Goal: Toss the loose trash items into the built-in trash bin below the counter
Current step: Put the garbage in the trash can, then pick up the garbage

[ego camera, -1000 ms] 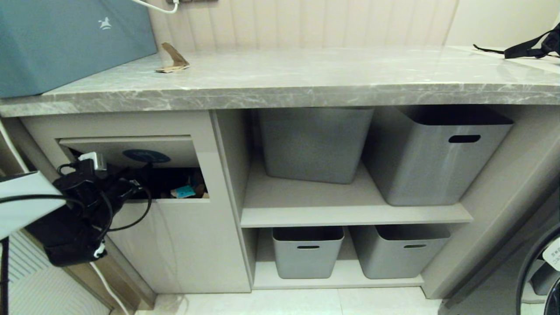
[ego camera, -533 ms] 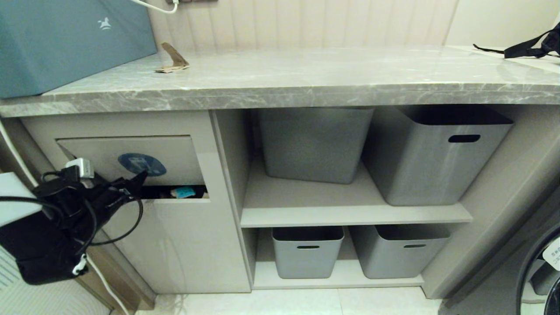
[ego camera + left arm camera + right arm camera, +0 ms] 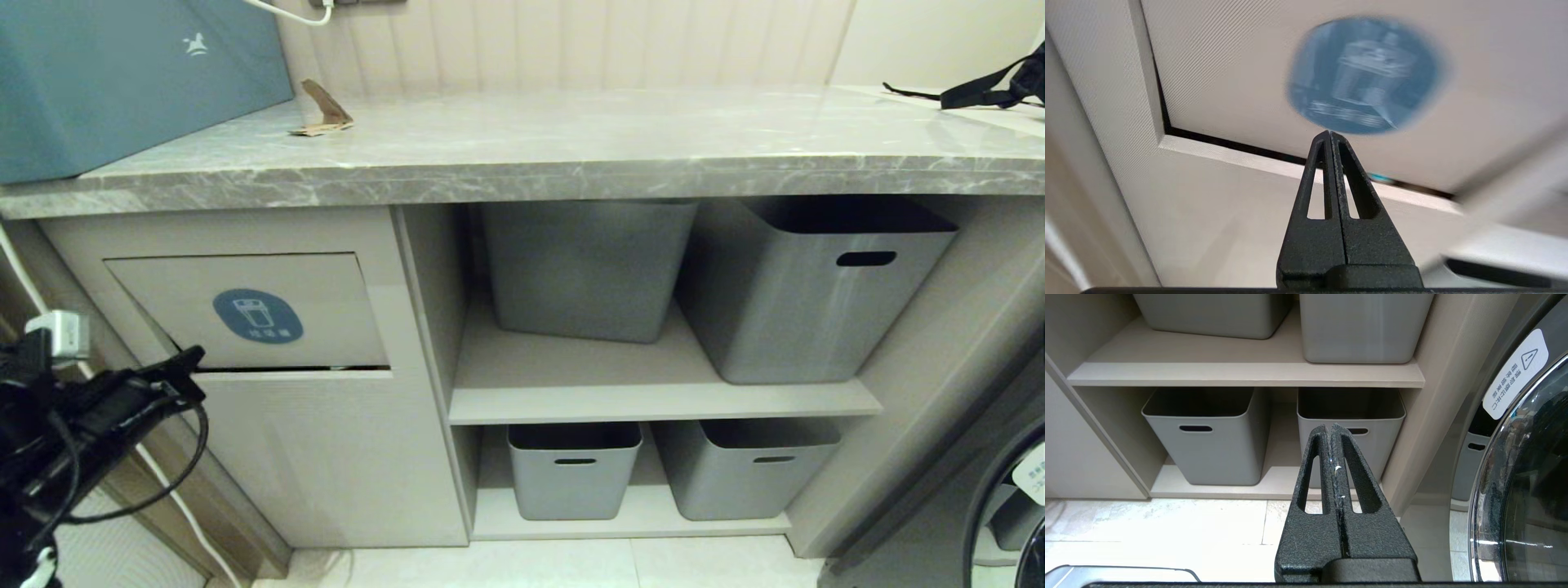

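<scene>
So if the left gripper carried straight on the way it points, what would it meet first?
Probably the beige tilting flap near its blue oval sticker; the shut left gripper points at its lower part, though depth is unclear.

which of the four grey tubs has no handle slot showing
The upper-left tub, on the shelf beside the bin cabinet; its front is plain, while the other three show a slot.

We see a grey, white-veined marble counter (image 3: 571,155), a brown cardboard scrap (image 3: 322,110) beside a teal-blue box (image 3: 122,82), a beige bin flap (image 3: 326,302) with a blue oval sticker (image 3: 257,315) bearing a white icon, and grey tubs (image 3: 816,294).
</scene>
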### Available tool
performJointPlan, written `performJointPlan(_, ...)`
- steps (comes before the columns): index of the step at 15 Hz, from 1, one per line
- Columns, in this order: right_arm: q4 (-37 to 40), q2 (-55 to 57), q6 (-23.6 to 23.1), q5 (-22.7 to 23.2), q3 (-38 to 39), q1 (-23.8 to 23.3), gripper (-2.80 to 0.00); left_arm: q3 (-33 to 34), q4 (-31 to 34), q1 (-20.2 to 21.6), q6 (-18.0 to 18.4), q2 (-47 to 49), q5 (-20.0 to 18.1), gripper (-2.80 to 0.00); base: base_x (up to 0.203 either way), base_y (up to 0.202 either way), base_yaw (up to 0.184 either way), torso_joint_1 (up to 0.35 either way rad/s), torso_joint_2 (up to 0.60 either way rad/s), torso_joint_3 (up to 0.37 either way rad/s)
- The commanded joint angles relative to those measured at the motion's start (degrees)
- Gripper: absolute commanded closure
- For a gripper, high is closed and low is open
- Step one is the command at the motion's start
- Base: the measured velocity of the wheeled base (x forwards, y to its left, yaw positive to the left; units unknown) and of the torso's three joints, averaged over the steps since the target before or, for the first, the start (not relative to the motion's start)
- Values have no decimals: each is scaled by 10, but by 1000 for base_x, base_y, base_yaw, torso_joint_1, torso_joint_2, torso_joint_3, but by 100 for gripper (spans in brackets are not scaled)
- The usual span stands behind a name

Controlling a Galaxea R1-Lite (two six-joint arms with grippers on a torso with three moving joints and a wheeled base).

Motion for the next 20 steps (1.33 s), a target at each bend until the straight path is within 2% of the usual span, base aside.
performJointPlan(1,0,-1,0,0,0,0,0,44,-5,2,3,-99,-5,0,0,0,0,0,0,0)
performJointPlan(7,0,-1,0,0,0,0,0,86,19,2,60,-310,-36,0,0,0,0,0,0,0)
performJointPlan(9,0,-1,0,0,0,0,0,83,62,1,74,-363,-54,0,0,0,0,0,0,0)
performJointPlan(11,0,-1,0,0,0,0,0,87,105,0,99,-407,-106,0,0,0,0,0,0,0)
performJointPlan(12,0,-1,0,0,0,0,0,95,127,0,106,-424,-117,0,0,0,0,0,0,0)
performJointPlan(17,0,-1,-3,0,0,0,0,124,255,0,113,-516,-123,0,0,0,0,0,0,0)
performJointPlan(20,-2,-1,-4,0,0,0,0,129,361,0,121,-598,-124,0,0,0,0,15,-68,-48)
